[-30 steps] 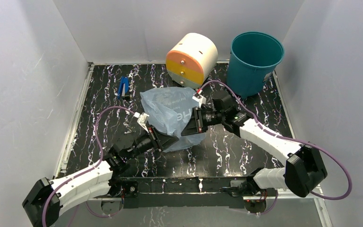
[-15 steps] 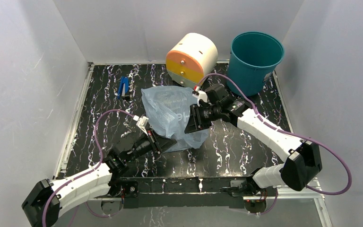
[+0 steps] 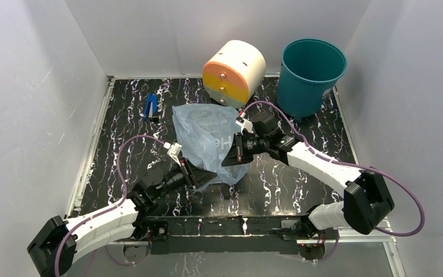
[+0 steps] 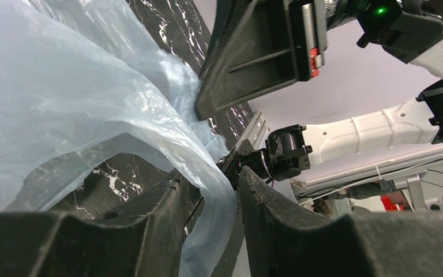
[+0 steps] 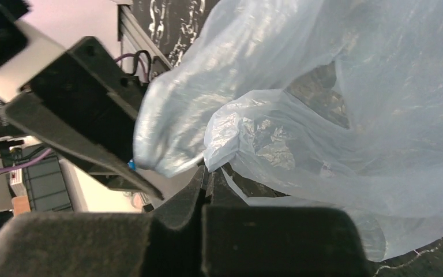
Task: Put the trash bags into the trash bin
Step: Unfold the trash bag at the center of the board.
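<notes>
I'm at the pick-up: the trash bag (image 3: 205, 135) lies crumpled mid-desk, my right hand (image 3: 227, 160) pinched shut on a fold at its near edge, my left hand (image 3: 206, 176) part-open with film loose in the gap. Next, I judge, the left must close before we carry it to the trash bin (image 3: 311, 75) at 1 o'clock.

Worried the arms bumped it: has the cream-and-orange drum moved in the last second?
No. The drum sits where it was, with the same tilt and the same gap to the teal bin beside it.
</notes>
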### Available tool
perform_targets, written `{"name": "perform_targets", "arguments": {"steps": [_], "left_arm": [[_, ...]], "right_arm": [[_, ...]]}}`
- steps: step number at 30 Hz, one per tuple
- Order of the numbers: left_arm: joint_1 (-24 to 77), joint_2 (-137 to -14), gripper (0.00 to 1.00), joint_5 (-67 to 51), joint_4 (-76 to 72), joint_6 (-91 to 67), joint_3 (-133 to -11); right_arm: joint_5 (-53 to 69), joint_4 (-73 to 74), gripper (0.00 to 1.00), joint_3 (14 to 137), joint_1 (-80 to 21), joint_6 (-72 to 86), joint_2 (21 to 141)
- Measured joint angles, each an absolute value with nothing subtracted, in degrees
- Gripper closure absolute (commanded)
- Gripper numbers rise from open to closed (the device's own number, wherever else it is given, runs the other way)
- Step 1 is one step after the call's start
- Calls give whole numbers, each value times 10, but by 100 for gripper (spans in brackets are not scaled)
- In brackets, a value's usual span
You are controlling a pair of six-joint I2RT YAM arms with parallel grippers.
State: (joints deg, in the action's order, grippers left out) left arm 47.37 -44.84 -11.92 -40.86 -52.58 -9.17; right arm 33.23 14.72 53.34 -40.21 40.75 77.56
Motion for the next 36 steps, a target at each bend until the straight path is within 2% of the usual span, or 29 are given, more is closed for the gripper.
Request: {"name": "perform_targets", "arguments": {"steps": [12,26,36], "left_arm": [[474,-489,59,-121,-481,-557,-68],[474,-426,55,-88,-506,-573,-21],[474,-459,56,-100,-511,-572,-28]], "right_arm": [[385,-34,100,474,-403,516,758],[417,-48,100,463,-421,525,773],[444,-72,100,463,-439,528,799]]}}
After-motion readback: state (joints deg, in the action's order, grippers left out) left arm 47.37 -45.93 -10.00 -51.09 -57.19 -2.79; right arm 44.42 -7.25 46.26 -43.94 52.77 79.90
